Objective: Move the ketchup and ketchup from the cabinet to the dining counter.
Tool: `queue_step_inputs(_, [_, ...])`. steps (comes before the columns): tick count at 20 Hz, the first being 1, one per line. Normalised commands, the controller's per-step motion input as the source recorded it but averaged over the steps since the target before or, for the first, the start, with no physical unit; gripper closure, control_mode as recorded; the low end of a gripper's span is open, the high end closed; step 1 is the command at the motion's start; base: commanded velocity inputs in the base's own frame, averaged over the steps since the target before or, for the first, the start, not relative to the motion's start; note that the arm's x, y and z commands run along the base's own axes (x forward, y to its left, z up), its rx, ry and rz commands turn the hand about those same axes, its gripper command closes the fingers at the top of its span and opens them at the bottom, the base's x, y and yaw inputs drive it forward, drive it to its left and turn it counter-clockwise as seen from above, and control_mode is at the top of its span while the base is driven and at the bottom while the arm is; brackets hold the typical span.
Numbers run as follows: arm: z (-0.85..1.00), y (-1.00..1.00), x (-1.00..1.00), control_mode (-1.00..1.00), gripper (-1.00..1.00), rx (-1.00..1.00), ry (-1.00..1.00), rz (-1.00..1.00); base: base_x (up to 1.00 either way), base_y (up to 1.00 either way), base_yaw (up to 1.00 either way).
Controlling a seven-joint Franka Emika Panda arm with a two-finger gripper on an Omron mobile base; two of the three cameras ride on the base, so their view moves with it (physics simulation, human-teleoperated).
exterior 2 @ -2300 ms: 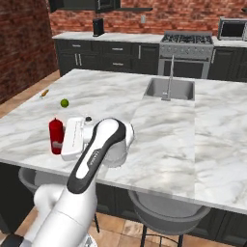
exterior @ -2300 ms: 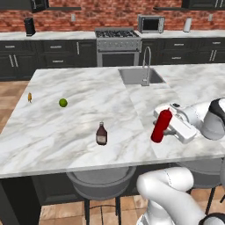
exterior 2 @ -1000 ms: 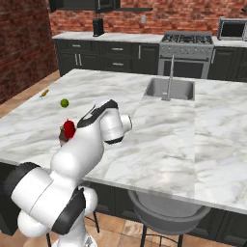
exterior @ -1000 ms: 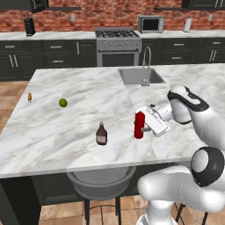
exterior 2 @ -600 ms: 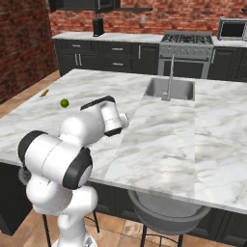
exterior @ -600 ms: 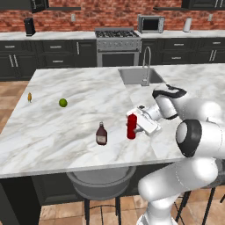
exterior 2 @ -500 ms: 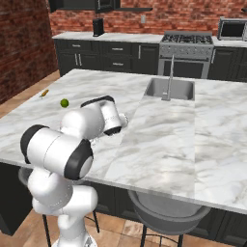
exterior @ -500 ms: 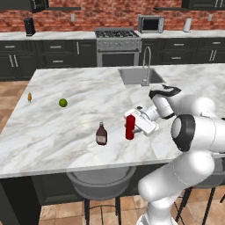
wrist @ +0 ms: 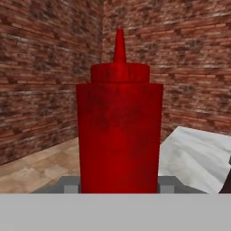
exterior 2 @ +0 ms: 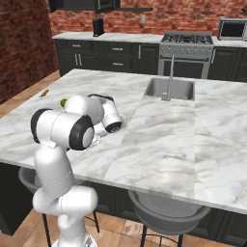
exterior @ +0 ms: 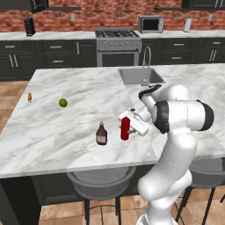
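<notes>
My gripper (exterior: 128, 125) is shut on the bright red ketchup (exterior: 125, 128), which it holds upright low over the dining counter (exterior: 61, 129). I cannot tell whether the bottle's base touches the marble. The dark maroon ketchup (exterior: 101, 134) stands on the counter just to its left, a small gap apart. In the hand view the red ketchup (wrist: 119, 131) stands upright right before the camera, tapered top up. In the right base view my own arm (exterior 2: 89, 120) hides both bottles. Dark cabinets are in view along the back wall.
A steel sink (exterior: 138, 75) with an arched faucet (exterior: 146, 61) sits in the counter behind my arm. A green lime (exterior: 63, 103) and a small orange item (exterior: 29, 97) lie at the counter's left. Stools (exterior: 103, 184) stand under the near edge.
My arm has carried the red ketchup leftward along the counter's near side, closer to the maroon bottle. The maroon bottle, lime and orange item have stayed put.
</notes>
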Motion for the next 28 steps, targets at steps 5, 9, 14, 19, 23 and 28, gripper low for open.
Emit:
queue_step_inputs(5, [-0.28, 0.1, 0.34, -1.0, 1.0, 0.02, 0.0, 0.02, 0.0, 0.0, 0.0])
queue_step_inputs(9, [-0.3, 0.2, 0.26, -1.0, 1.0, 0.0, 0.0, 0.0, 0.0, 0.0, 0.0])
queue_step_inputs(14, [-0.2, 0.13, 0.34, -1.0, 1.0, 0.0, -0.02, 0.0, 0.0, 0.0, 0.0])
queue_step_inputs(19, [-0.19, 0.12, 0.3, -1.0, 1.0, 0.0, -0.04, 0.0, 0.0, 0.0, 0.0])
queue_step_inputs(23, [-0.22, 0.14, 0.26, -1.0, 1.0, 0.0, -0.05, 0.0, 0.0, 0.0, 0.0])
queue_step_inputs(28, [-0.25, 0.07, 0.2, -1.0, 1.0, 0.0, -0.04, 0.0, 0.0, 0.0, 0.0])
